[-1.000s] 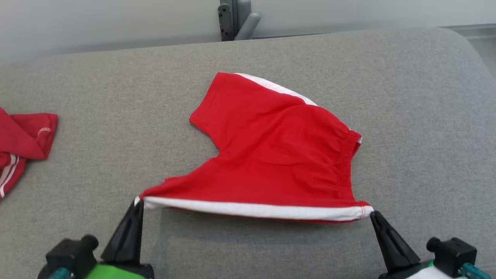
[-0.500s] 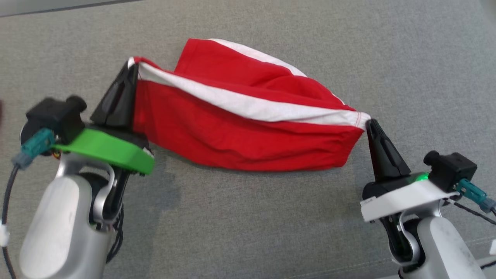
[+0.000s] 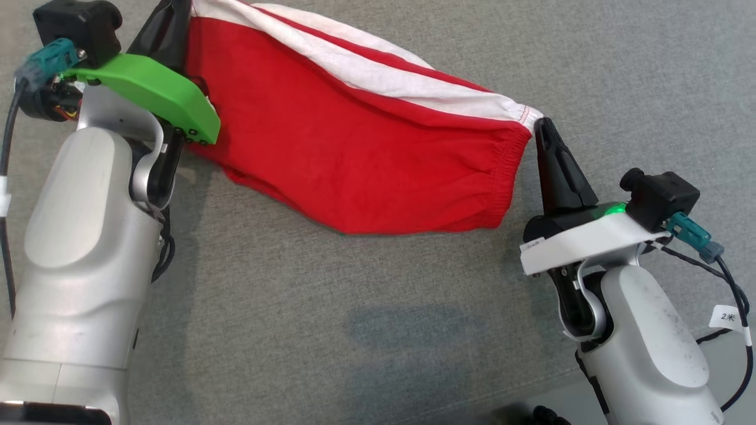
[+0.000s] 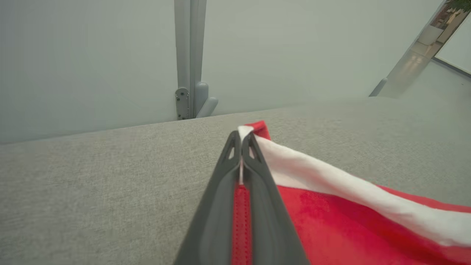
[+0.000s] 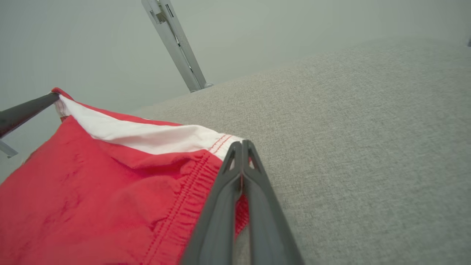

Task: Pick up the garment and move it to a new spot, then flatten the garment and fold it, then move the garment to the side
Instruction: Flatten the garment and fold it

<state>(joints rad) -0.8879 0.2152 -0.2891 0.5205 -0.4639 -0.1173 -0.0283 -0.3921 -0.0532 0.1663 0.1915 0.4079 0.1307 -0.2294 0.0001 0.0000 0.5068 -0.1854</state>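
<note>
The garment (image 3: 354, 153) is a pair of red shorts with a white side stripe and an elastic waistband. It hangs stretched between my two grippers above the grey cushioned surface (image 3: 354, 324), with its lower edge sagging toward the surface. My left gripper (image 3: 175, 9) is shut on the striped hem corner at the top left, seen close in the left wrist view (image 4: 241, 138). My right gripper (image 3: 540, 124) is shut on the striped waistband corner (image 5: 224, 141), its fingers (image 5: 254, 206) pressed together. The garment's red cloth (image 5: 92, 191) drops away to the left of them.
Grey upholstery spreads all around and under the garment. A pale wall with a grey metal post (image 4: 189, 73) stands beyond the far edge. The post (image 5: 176, 44) also shows in the right wrist view, as does my left gripper's dark finger (image 5: 25, 112).
Both grippers have come down and moved forward with the striped edge, carrying the garment so its red body hangs below. The head view has tilted down, so both forearms now show.
</note>
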